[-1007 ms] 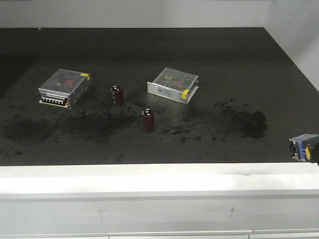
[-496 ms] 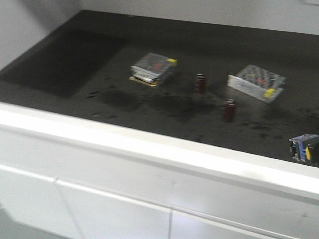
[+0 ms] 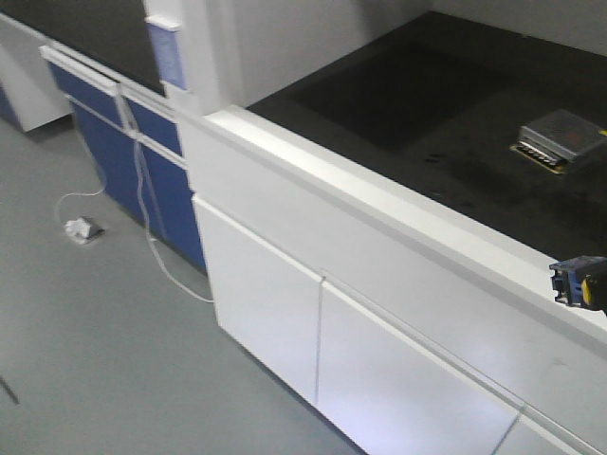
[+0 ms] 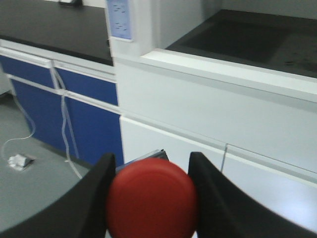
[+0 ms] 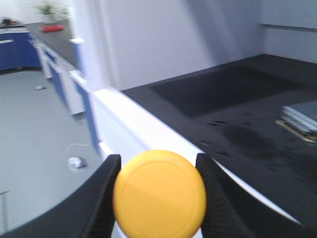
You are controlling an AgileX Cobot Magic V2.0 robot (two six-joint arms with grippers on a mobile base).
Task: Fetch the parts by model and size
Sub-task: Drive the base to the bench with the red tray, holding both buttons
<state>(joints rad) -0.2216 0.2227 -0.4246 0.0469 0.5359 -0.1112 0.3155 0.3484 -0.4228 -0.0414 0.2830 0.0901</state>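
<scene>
Left gripper [image 4: 151,163] clamped on red switch [image 4: 151,201], right gripper [image 5: 158,161] on yellow switch [image 5: 159,194], both off the black worktop [image 3: 446,161], out past its front edge. Views smeared, seating possibly shallow: I'd hold firm, arms level.

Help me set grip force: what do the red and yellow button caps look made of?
The red cap looks like smooth matte plastic: even colour, no glare. The yellow cap is probably plastic too, semi-matte, with a faint moulded ring inside its rim.
</scene>
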